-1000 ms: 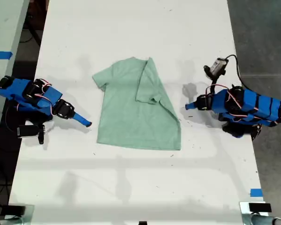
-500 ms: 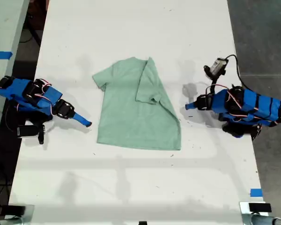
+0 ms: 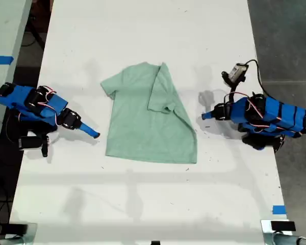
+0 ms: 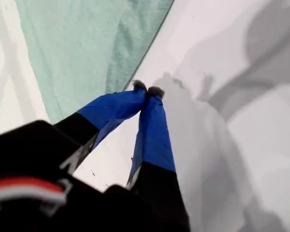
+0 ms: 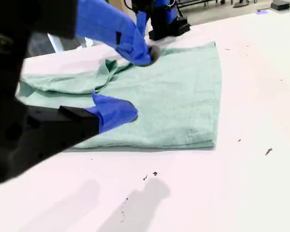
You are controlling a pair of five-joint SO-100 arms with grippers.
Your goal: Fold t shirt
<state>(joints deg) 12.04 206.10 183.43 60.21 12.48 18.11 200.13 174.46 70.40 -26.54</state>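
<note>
Two claws flank the t shirt [image 3: 150, 120], partly folded mid-frame on the table [image 3: 143, 30]: my first gripper [image 3: 206, 115], exterior view's right, pinched closed and empty; my second gripper [image 3: 92, 133], exterior view's left, parted.

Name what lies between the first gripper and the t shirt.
Nothing but a bare strip of white table separates my first gripper from the t shirt, as the exterior view shows.
</note>
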